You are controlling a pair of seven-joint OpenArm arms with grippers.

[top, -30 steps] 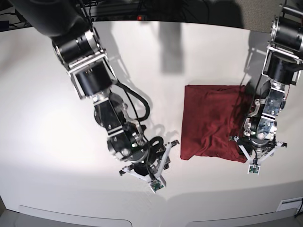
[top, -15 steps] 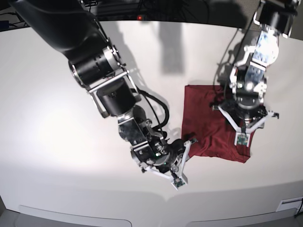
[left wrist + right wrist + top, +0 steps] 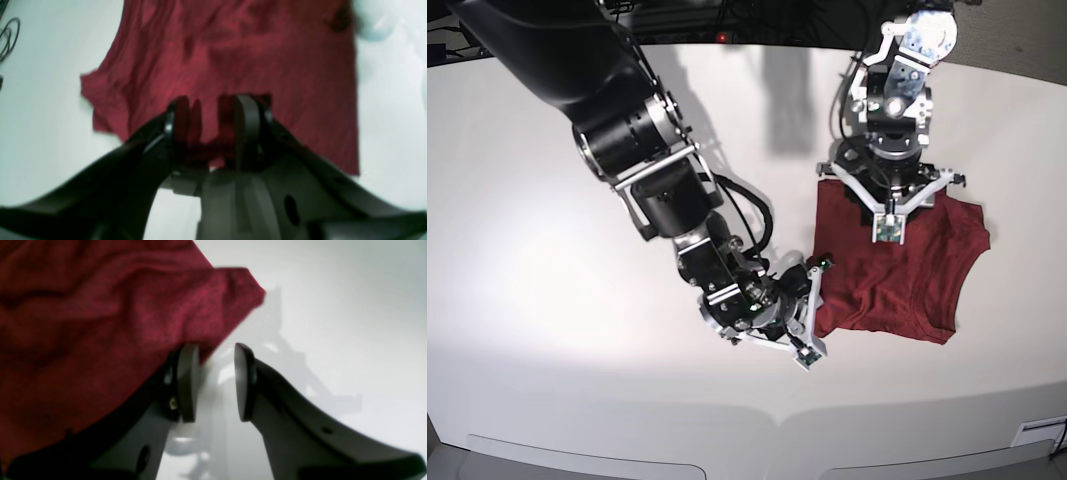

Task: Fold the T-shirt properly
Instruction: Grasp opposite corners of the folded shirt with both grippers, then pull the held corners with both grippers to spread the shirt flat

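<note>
Shirt (image 3: pixel 897 270) lies on the table (image 3: pixel 547 260), a fold pinched in the left gripper (image 3: pixel 213 133); thin cloth may slip. The right gripper (image 3: pixel 217 383), spread, sits beside the shirt's corner.

Count on inspection: one T-shirt (image 3: pixel 897 275), maroon, on one white tabletop (image 3: pixel 547 300). Two robot arms, each ending in one pincer: the left pincer (image 3: pixel 213 116), with shirt fabric directly beneath and ahead of it, and the right pincer (image 3: pixel 215 380), with the shirt's edge just beside one finger. Nothing else countable on the surface.
</note>
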